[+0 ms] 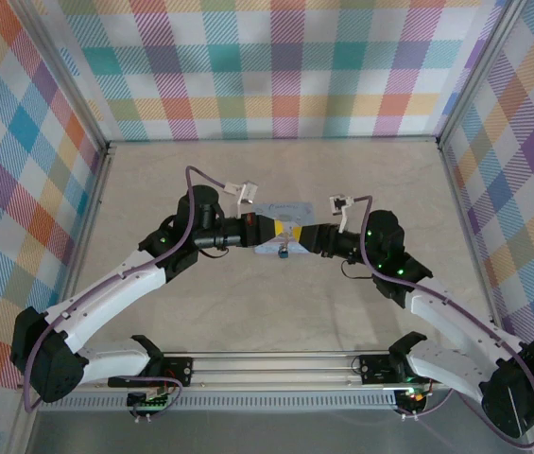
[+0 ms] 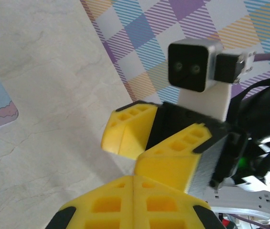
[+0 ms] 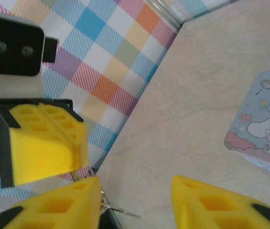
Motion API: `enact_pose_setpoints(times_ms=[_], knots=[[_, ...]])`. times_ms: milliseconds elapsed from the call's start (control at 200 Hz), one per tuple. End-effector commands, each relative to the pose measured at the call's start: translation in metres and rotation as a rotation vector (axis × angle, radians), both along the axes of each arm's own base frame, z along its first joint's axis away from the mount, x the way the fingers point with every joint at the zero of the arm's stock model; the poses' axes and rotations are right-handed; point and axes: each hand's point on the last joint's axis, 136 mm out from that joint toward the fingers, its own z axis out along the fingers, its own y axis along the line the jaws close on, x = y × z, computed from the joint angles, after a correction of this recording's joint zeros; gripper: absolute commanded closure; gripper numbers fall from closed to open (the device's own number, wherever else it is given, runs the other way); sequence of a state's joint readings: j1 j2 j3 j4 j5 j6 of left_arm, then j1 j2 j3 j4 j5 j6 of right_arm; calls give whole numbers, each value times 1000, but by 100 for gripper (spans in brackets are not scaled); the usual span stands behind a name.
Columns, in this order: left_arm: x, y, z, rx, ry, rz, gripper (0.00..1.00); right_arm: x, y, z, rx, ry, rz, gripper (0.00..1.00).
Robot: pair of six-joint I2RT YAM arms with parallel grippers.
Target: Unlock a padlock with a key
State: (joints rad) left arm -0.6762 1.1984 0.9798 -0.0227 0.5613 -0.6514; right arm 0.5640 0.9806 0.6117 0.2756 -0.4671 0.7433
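A pale blue tin (image 1: 284,208) with a white cartoon figure and pink cloud trim lies flat on the beige, marbled table (image 1: 276,322), about midway between its left and right edges. Pastel plaid walls (image 1: 276,66) stand along the far, left and right edges. A metal rail (image 1: 276,364) runs along the near edge.

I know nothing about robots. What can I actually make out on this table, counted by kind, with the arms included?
Robot arms: 2 (left arm, right arm)
Tin box: 1
Padlock: 1
Total: 4
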Motion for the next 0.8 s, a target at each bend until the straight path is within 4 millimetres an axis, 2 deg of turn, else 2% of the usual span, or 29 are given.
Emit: enact_pose_setpoints(times_ms=[0,60,205,360,515,795], knots=[[-4,3,18,-66,-39,-9,100,-10,10,25,125,-59,96,64],[-4,2,17,-76,-38,-12,100,-12,13,29,156,-64,122,66],[-3,2,17,-84,-34,-10,100,-10,15,37,200,-82,127,60],[-3,2,15,-83,-33,-6,100,-13,16,40,212,-90,143,59],[-3,1,15,-83,-32,-8,100,-12,13,42,216,-95,121,49],[-2,1,13,-79,-26,-10,100,-9,4,50,225,-121,54,54]])
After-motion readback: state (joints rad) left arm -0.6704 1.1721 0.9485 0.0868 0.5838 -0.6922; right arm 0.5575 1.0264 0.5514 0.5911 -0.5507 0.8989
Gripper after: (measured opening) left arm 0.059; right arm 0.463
